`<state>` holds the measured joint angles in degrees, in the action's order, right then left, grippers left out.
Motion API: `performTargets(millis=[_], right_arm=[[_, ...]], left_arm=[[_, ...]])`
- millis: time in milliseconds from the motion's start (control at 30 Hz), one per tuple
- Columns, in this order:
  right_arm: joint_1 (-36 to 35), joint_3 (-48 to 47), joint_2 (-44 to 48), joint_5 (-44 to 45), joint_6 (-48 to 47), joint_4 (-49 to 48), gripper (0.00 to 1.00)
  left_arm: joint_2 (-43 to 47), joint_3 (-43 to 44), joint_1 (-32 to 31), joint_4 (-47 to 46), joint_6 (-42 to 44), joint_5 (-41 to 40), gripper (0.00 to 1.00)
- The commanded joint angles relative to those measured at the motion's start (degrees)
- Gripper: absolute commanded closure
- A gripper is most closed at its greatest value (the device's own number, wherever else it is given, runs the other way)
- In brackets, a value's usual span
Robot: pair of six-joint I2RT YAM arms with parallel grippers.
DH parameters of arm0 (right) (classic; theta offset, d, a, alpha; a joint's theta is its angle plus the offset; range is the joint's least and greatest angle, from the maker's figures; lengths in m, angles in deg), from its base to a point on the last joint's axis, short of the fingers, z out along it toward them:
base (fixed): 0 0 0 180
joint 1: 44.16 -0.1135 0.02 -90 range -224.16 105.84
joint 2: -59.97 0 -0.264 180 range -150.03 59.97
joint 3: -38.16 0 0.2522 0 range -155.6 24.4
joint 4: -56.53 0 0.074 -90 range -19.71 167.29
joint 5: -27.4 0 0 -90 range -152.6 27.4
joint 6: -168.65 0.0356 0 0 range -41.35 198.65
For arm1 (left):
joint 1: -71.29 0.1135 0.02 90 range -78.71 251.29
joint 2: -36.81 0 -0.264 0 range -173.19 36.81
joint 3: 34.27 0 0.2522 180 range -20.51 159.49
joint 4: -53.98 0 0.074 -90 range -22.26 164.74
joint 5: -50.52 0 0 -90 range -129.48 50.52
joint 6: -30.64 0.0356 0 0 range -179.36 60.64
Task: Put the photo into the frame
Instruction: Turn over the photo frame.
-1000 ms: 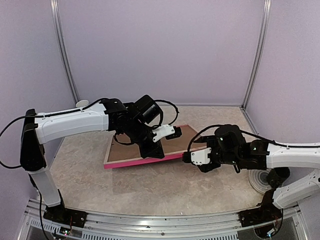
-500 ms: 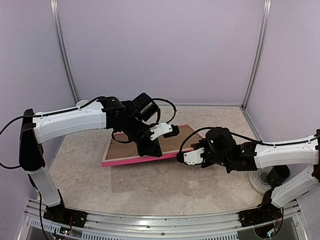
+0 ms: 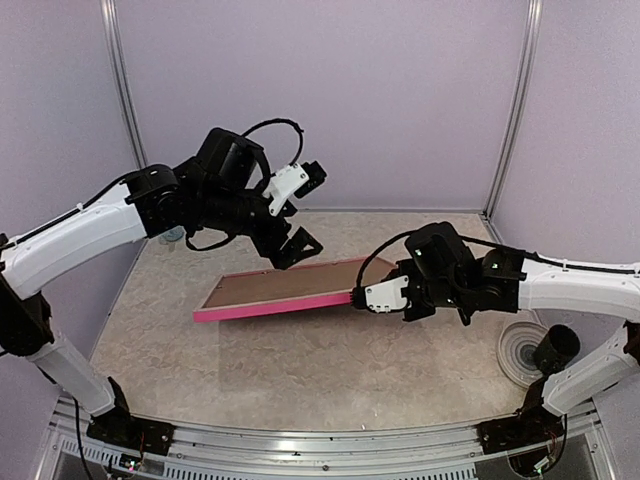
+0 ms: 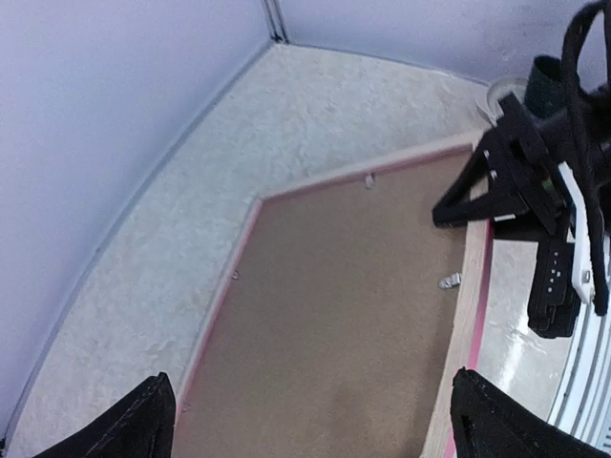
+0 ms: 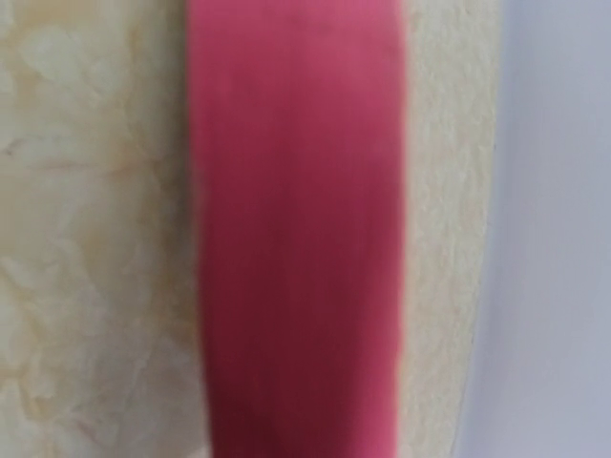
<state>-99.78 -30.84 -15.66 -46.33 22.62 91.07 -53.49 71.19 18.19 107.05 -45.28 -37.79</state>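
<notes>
One frame, pink rail facing near, brown backing board uppermost, tilted: left end off the table, right end lifted, clamped by the right gripper. Above its far edge, apart: left gripper, jaws spread wide. At right: pale round disc.

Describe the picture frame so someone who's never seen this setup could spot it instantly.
Above the pale marbled table, look at the middle. The frame hangs back-up, brown backing board showing, its right end held up by the right claw. Nothing else there has a bright pink edge.
</notes>
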Motion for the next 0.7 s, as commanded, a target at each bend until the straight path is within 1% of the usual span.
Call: performTargets(millis=[0, 100, 200, 267, 333, 400, 533, 667], right_arm=[[-0.7, -4.2, 1.4, -6.4, 2.4, 7.7, 1.0], [-0.7, -5.8, 1.9, -8.9, 3.2, 9.4, 1.0], [-0.7, -7.1, 1.9, -10.4, 3.6, 9.9, 1.0], [-0.7, -7.8, 1.8, -11.0, 4.2, 10.2, 1.0], [-0.5, -8.7, 1.8, -11.7, 5.4, 10.3, 1.0], [-0.1, -9.4, 1.7, -10.6, 8.4, 8.6, 1.0], [0.8, -12.9, 0.0, -8.8, 13.9, 8.5, 1.0], [2.1, -18.6, -2.7, -8.7, 18.7, 11.0, 1.0]], left_arm=[[10.3, -4.4, 1.5, -13.3, -4.7, -6.9, 0.01], [15.9, -7.5, 1.8, -16.4, -5.9, -5.5, 0.01], [17.8, -9.0, 1.6, -16.0, -7.4, -5.4, 0.01], [18.3, -10.5, 1.3, -15.7, -8.2, -6.7, 0.01], [19.0, -12.6, 0.8, -16.4, -9.4, -9.7, 0.01], [20.8, -15.1, 0.6, -18.4, -10.5, -11.1, 0.01], [24.9, -18.9, 0.6, -22.3, -13.1, -13.0, 0.01], [27.7, -20.8, -0.1, -24.6, -13.8, -14.8, 0.01]])
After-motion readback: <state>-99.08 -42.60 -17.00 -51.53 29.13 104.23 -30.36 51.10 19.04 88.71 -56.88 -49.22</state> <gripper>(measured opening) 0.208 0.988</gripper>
